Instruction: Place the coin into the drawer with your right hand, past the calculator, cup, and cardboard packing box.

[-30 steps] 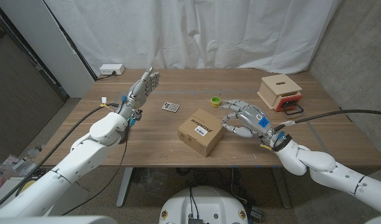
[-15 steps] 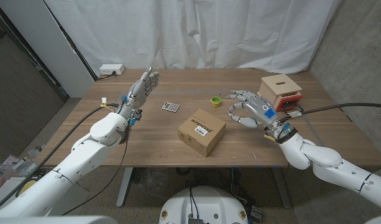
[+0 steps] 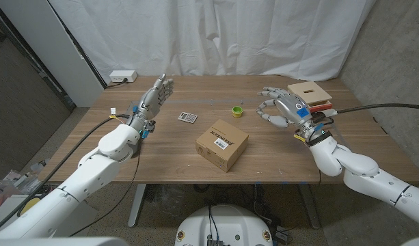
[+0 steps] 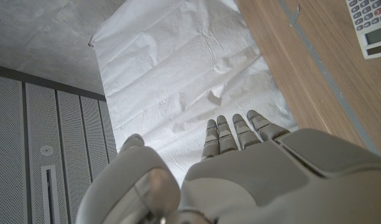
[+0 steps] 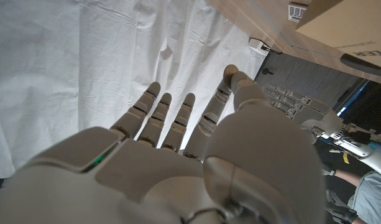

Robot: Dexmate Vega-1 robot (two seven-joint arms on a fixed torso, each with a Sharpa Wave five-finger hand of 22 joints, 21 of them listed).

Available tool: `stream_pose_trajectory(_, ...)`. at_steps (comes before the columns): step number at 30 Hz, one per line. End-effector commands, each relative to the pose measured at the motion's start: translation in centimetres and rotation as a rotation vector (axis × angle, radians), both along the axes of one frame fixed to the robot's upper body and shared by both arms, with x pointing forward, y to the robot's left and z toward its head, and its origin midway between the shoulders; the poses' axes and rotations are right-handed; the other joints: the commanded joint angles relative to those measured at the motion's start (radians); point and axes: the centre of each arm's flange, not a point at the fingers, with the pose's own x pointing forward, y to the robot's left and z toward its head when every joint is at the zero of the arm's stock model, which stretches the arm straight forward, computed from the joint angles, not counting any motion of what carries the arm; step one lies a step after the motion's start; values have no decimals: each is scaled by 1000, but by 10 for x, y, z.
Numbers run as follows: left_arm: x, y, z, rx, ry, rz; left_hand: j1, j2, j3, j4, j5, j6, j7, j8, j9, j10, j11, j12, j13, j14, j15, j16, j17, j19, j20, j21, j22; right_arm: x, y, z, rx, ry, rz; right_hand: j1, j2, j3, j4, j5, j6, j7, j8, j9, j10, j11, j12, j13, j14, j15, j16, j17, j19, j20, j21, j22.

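Your right hand (image 3: 284, 109) hovers in the right of the head view's upper half, raised off the wooden table (image 3: 161, 147), its fingers curled forward and loosely spread; a coin sits pinched between the tips of the thumb and index finger. In its own wrist view the thumb and index finger meet at their tips while the other three fingers (image 5: 171, 118) reach out. The hand sits just beside the small wooden drawer box with the orange-red front (image 3: 309, 98), at its left edge, which suggests you are lining up for the drop. Judging by the slot on top and the reddish front facing the camera, you need to bring the fingertips over the opening, not the lid. To the hand's left lies the small green cup (image 3: 236, 109), then the brown cardboard packing box with a white label (image 3: 221, 144) nearer the frame's centre, and the grey calculator (image 3: 187, 117) further left, all well apart from the hand. Your left hand (image 3: 156, 96) stands at upper left, fingers straight and empty, kept out of the way.
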Motion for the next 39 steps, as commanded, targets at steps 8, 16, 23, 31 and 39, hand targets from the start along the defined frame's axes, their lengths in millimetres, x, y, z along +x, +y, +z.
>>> stream_pose_trajectory(8,-2,4,3,-5,-8,12,7,9,-3,1,7,10,-2,-2,2,3,-3,-1,4,-5,0,0,4,-5,2,0,6,20,-35,38,148,39,-100,5,-2,-6,1,-1,31,-28,-9,5,-7,11,-9,2,-11,-45,-5,0,-7,-36,-4,3)
stream_pose_trajectory(16,-2,6,2,-8,-9,15,8,10,-4,1,7,10,-2,-2,2,3,-3,-2,4,-6,0,0,4,-5,2,0,6,26,-45,48,176,62,-152,5,-1,-8,1,-3,31,-28,-12,4,-7,13,-10,2,-11,-42,-5,-1,-9,-35,-5,3)
stream_pose_trajectory(23,-5,8,3,-4,-15,17,8,11,-6,1,7,10,-1,-2,2,4,-4,-1,4,-6,0,0,4,-5,2,0,6,35,-53,60,227,125,-198,5,0,-9,1,-4,30,-28,-14,4,-7,11,-12,1,-11,-40,-5,-1,-10,-33,-6,2)
stream_pose_trajectory(31,-8,14,1,-15,-15,28,9,12,-7,0,7,8,-1,-3,2,3,-2,-2,4,-5,0,0,4,-5,2,0,6,43,-66,70,324,179,-232,5,2,-11,2,-6,29,-28,-18,5,-14,23,-18,1,-22,-37,-9,-2,-21,-31,-11,2)
stream_pose_trajectory(39,-10,16,-1,-21,-17,32,11,13,-9,0,6,9,0,-2,2,5,-6,-1,4,-5,0,0,4,-5,2,0,6,53,-80,72,383,216,-276,6,4,-12,2,-7,28,-28,-20,5,-11,23,-18,0,-21,-35,-9,-3,-22,-30,-12,1)
